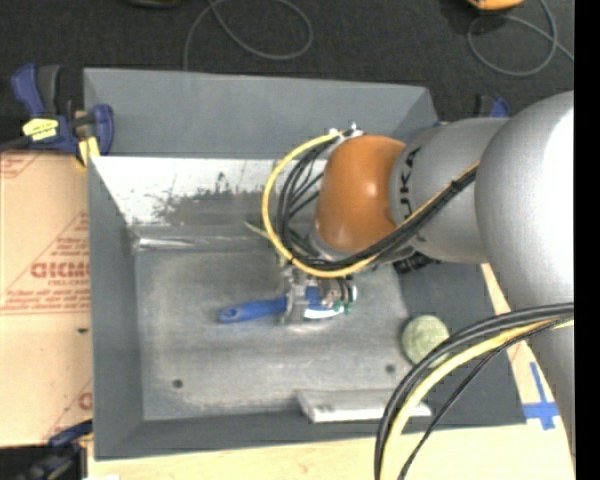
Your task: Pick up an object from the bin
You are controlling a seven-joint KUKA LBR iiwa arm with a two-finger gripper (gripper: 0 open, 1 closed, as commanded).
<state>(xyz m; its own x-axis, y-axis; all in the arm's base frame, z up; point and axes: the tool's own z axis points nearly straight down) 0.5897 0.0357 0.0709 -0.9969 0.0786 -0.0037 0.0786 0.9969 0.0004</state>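
Observation:
My gripper [315, 298] is down at the bin floor, near the middle and under the orange wrist cover. A blue-handled tool [248, 312] lies flat on the floor, its handle pointing left. The tool's right end runs in beneath the gripper and is hidden there. Something small, green and white [338, 308], shows at the gripper's right side; I cannot tell what it is.
A round, dull green ball [422, 336] rests on the floor at the right, close to the right wall. A flat pale grey strip [345, 405] lies along the front wall. The arm and its yellow and black cables hang over the right half of the bin.

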